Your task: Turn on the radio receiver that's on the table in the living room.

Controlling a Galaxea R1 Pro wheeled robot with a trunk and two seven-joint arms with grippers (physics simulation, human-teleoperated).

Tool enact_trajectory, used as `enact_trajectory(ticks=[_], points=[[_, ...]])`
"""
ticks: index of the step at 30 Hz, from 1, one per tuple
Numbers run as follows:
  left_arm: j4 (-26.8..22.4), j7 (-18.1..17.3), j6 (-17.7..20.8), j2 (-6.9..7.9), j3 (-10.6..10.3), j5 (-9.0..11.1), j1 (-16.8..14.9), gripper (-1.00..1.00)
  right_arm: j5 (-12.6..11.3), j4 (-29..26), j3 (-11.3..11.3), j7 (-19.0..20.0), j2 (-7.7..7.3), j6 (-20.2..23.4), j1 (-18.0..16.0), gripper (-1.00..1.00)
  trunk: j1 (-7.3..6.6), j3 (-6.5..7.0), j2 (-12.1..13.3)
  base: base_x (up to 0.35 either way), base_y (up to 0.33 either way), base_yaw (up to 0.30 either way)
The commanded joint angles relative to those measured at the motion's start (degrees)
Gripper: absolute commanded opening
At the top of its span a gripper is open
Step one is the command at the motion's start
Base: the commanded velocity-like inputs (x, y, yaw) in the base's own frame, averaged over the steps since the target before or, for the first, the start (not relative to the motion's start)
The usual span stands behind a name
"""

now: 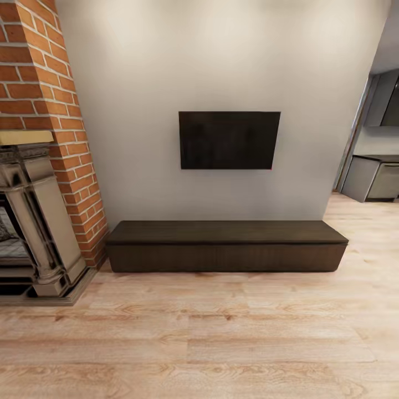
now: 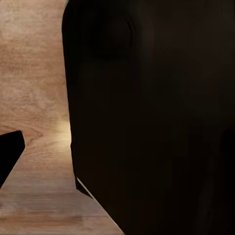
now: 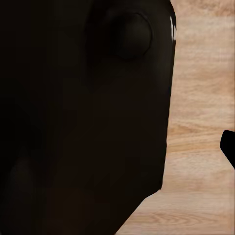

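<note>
Progress on the task appears slight, in our judgement: we face a plain grey wall [image 1: 221,66] with a dark screen [image 1: 229,140] mounted on it, and below that a long dark-brown low cabinet [image 1: 226,245] standing on the pale wooden floor [image 1: 199,343]. A brick chimney [image 1: 44,100] and a stone fireplace surround [image 1: 39,221] stand to the left, and a grey kitchen unit [image 1: 370,177] shows through the opening on the right. We find no red radio and no glass tabletop in these views, so we cannot say where the radio sits, which way its face points, or how its long axis runs. Locating the tabletop, approaching it, and pressing the radio on all remain to be done. Both wrist views look past a large dark body [image 2: 156,117] toward floorboards; a dark tip [image 2: 9,154] shows at one edge. We cannot tell whether either hand is apart or together.
</note>
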Motion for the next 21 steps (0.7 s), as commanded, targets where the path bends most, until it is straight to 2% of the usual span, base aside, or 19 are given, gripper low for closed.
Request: enact_trajectory(ticks=[1,13,15,21], points=[[0.0,0.0,0.0,0.0,0.0,0.0,0.0,1.0,0.0,0.0,0.0,0.0,0.0,0.0,0.0,1.0,0.01,0.0,0.0,0.0,0.0,0.0],[-0.2,-0.1,-0.9,-3.87,0.2,-0.2,3.1,1.0,0.0,-0.2,0.1,-0.1,3.87,-0.1,-2.5,1.0,0.01,0.0,0.0,0.0,0.0,0.0],[-0.2,-0.1,-0.9,-4.51,0.1,-0.2,3.1,1.0,0.0,-0.2,0.1,-0.1,4.04,-0.1,-2.5,1.0,0.01,0.0,0.0,0.0,0.0,0.0],[-0.2,-0.1,-1.6,-4.96,0.0,-0.1,3.1,1.0,0.0,-0.3,0.0,-0.1,4.1,-0.7,-2.6,1.0,0.01,0.0,0.0,0.0,0.0,0.0]])
